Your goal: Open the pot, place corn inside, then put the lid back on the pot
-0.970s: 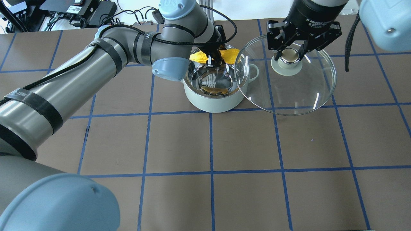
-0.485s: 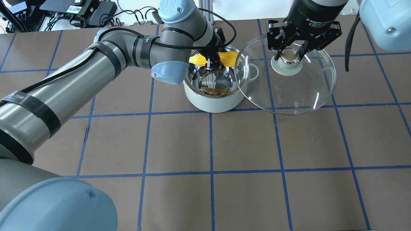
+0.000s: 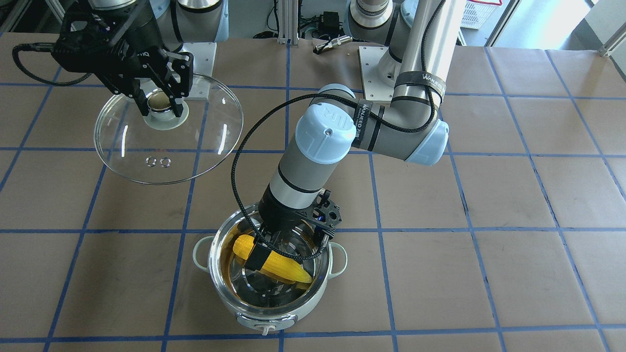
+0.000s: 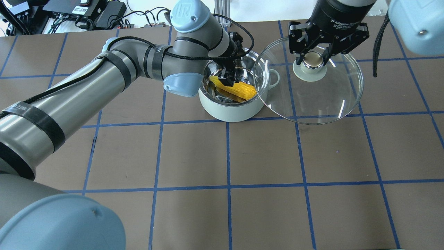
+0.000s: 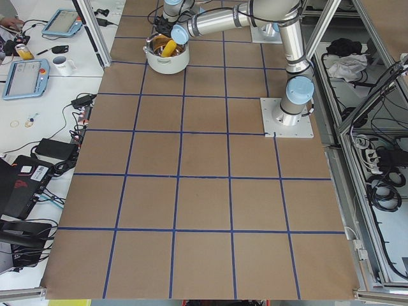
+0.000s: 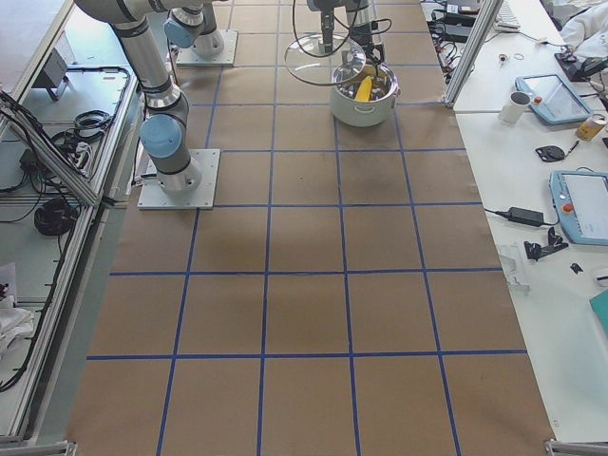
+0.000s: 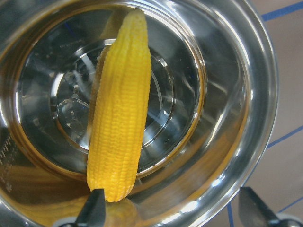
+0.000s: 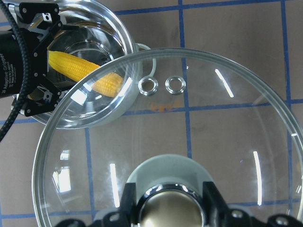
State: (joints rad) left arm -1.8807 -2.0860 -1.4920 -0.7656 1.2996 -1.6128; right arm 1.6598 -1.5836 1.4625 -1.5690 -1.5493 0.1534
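The mint-green pot stands open, its steel inside showing; it also shows in the front view. The yellow corn lies slanted inside it, also seen in the front view and the left wrist view. My left gripper hangs in the pot's mouth, open, its fingertips wide apart with the corn's blunt end by one of them. My right gripper is shut on the beige knob of the glass lid. It holds the lid raised to the pot's right, overlapping its rim.
The brown table with blue grid lines stretches around the pot. Cables and electronics lie past the far edge. The pot's control knob faces the operators' side. The lid's two vent rings hang near the pot's side handle.
The left gripper opened in the pot's mouth. The corn it held now lies inside the pot. The right gripper and lid stayed still.
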